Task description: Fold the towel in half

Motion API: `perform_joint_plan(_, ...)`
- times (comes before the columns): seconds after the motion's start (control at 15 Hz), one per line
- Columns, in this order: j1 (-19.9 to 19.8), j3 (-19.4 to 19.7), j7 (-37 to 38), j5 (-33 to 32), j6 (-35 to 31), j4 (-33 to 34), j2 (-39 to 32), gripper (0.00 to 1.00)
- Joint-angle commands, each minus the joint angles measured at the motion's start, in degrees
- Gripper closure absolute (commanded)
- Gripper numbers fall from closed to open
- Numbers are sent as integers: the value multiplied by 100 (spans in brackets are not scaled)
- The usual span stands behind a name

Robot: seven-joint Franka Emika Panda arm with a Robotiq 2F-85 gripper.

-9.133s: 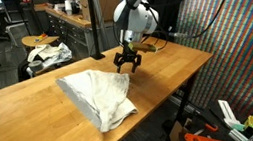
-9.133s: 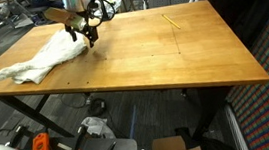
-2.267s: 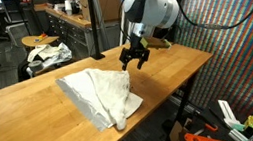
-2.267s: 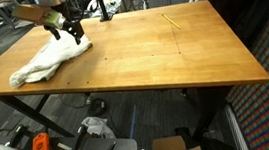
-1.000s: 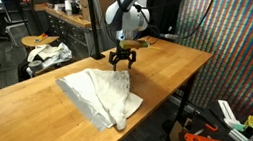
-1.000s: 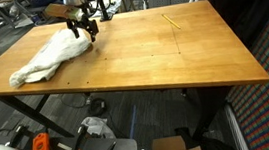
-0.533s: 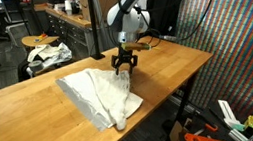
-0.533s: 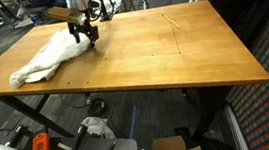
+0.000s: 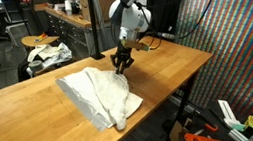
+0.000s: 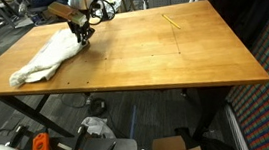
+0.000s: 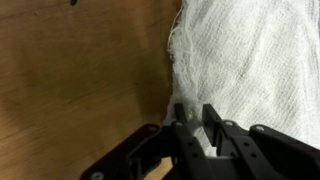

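At its one-o'clock corner the towel (image 9: 98, 95) is between the gripper's still-closing fingers (image 9: 121, 68); next, that corner should be lifted and carried over the desk (image 9: 26, 111) toward seven o'clock.

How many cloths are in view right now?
2. The towel lies crumpled on the table, one edge at the end effector; a smaller patterned cloth bundle sits beyond the table. More may be hidden off-camera.

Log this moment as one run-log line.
stage: grasp attempt | gripper: at towel edge, jaws narrow, grip unconfirmed | towel: rumpled on table, fold not done
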State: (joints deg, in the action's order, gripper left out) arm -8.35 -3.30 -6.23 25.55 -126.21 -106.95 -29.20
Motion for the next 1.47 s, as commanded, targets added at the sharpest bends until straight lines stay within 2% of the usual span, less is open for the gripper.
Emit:
perform_joint_plan(0.0, -157, -78, -201, 312, 193, 176, -53, 98)
perform_joint_plan(0.13, -187, -84, -223, 423, 207, 181, -28, 100)
perform_joint_plan(0.2, -192, -83, -230, 478, 176, 179, -38, 97)
perform_joint_plan(0.27, -175, -63, -197, 498, 130, 182, -63, 77)
perform_joint_plan(0.4, -153, -42, -174, 502, 62, 151, -59, 64)
perform_joint_plan(0.93, -94, -27, -166, 477, -334, 72, -145, 3)
perform_joint_plan(1.13, -103, -43, -149, 468, -610, 77, -230, 0)
perform_joint_plan(1.4, -163, -101, -126, 470, -229, 149, -292, 0)
